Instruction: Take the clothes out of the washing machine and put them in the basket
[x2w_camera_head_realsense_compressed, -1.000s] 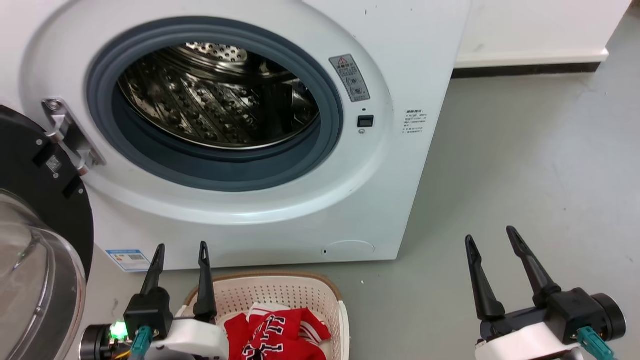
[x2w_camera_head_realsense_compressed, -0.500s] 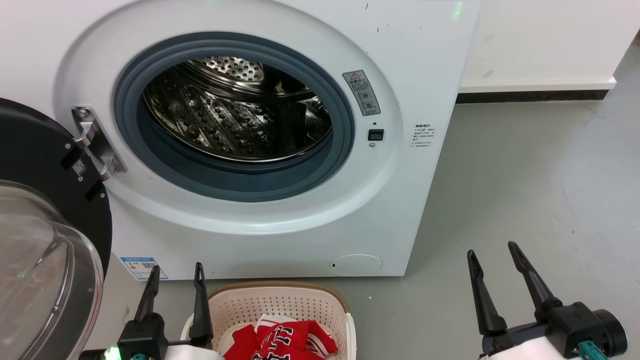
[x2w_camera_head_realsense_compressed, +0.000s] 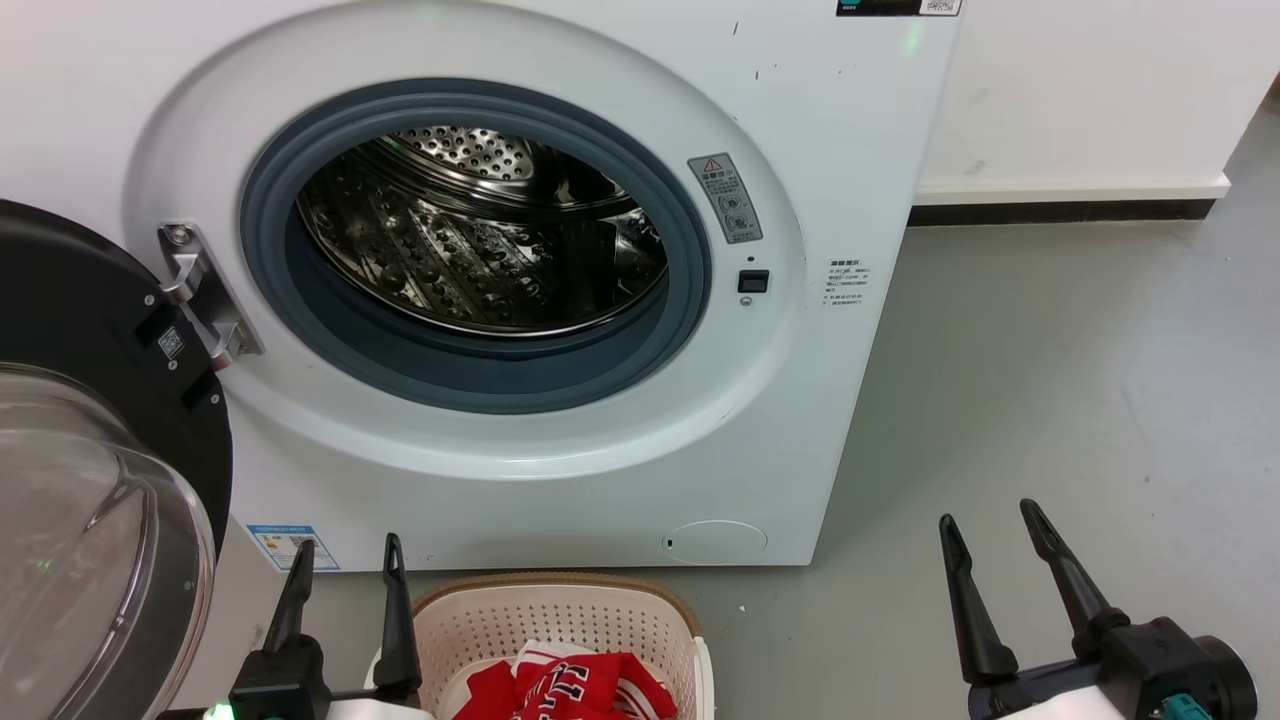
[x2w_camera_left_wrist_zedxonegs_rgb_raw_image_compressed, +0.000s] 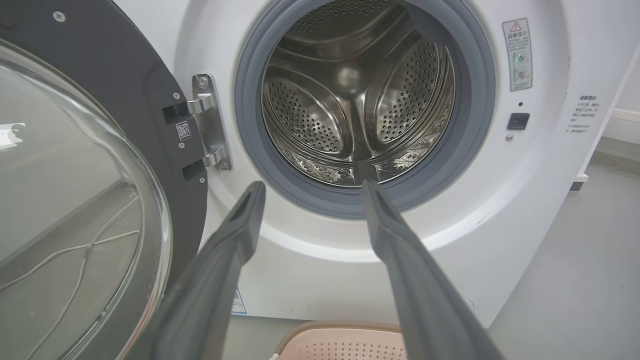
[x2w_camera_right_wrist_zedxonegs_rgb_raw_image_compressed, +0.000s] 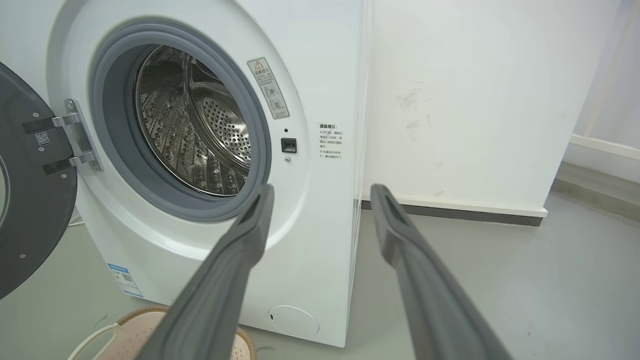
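The floor (x2w_camera_head_realsense_compressed: 1050, 380) is smooth and grey, with faint pale patches. A tiny white speck (x2w_camera_head_realsense_compressed: 742, 607) lies on it. A thin white cord (x2w_camera_left_wrist_zedxonegs_rgb_raw_image_compressed: 75, 252) curls across the floor in the left wrist view. At the back stands a white wall (x2w_camera_right_wrist_zedxonegs_rgb_raw_image_compressed: 460, 100) with a few light grey scuff marks (x2w_camera_right_wrist_zedxonegs_rgb_raw_image_compressed: 412, 100). A white ledge (x2w_camera_head_realsense_compressed: 1070, 187) runs along the bottom of the wall, and right under it a thin dark strip (x2w_camera_head_realsense_compressed: 1060, 211) meets the floor

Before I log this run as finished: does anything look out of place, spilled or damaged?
Nothing serious stands out. The clothes lie inside the basket, none on the floor, and the drum looks empty, with the door open. The only blemish is faint scuff marks on the wall beside the washing machine.
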